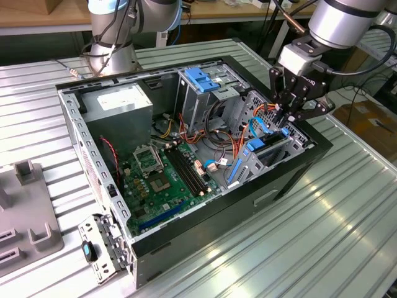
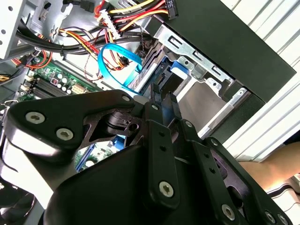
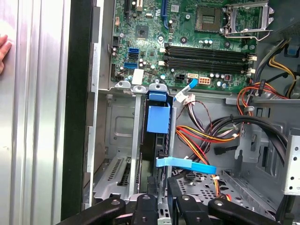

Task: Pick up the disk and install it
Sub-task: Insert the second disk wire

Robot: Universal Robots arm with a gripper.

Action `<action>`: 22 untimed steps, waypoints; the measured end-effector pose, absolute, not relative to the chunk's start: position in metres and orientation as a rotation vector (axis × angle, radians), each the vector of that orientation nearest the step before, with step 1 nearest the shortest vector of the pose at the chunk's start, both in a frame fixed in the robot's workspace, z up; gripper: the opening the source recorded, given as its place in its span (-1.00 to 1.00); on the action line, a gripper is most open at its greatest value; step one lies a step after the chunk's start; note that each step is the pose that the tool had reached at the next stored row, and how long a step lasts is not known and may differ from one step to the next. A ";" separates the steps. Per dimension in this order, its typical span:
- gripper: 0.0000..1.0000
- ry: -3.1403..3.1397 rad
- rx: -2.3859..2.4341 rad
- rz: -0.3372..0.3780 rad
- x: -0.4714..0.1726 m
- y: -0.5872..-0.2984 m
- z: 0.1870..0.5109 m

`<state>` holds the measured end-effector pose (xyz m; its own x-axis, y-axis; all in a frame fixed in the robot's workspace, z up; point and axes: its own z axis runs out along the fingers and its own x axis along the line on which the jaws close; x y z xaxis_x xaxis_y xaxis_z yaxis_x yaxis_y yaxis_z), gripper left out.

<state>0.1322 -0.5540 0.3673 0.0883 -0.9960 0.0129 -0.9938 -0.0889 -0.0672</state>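
The disk (image 1: 265, 149) stands on edge in a drive bay slot at the exterior view's right end of the open computer case (image 1: 298, 171). Its blue carrier (image 3: 158, 117) shows in the first wrist view, with the dark drive body below it. In the second wrist view a blue carrier tab (image 2: 180, 65) lies just beyond my fingertips. My gripper (image 1: 287, 118) hangs directly over that slot, its tips at the disk's upper edge. The black fingers (image 2: 161, 101) sit close together and are slightly open, with nothing seen between them.
A blue flat cable (image 2: 117, 65) and red and yellow wires loop beside the bay. A tall grey cage with a fixed blue bracket (image 1: 201, 77) stands in the case. A person's hand (image 3: 3, 49) rests on the ribbed table. Another arm's base (image 1: 111, 43) stands behind.
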 end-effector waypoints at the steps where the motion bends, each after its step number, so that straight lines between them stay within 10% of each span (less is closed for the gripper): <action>1: -0.53 2.092 -2.287 -0.085 0.132 -0.554 0.367; 22: -0.53 2.077 -2.296 -0.084 0.147 -0.546 0.367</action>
